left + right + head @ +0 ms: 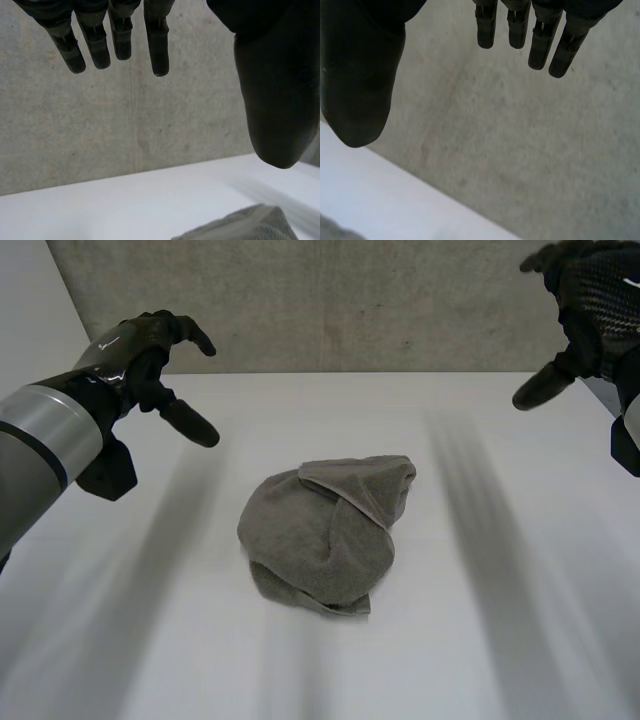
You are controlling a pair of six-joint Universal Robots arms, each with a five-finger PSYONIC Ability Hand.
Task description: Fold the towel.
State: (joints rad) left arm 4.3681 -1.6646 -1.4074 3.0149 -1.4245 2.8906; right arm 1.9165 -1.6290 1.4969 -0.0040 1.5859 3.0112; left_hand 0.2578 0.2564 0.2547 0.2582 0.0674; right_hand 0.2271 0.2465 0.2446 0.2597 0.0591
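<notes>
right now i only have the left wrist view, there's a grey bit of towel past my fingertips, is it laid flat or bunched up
Observer: Bunched. In the head view the towel is a crumpled heap in the middle of the table, with one flap folded over its top.
Operator: where's the right hand
Observer: Raised over the table's right side, fingers open, apart from the towel.
Operator: and my left hand, how does it sit to the heap
Observer: It hovers open over the table's left side, apart from the towel, holding nothing.
</notes>
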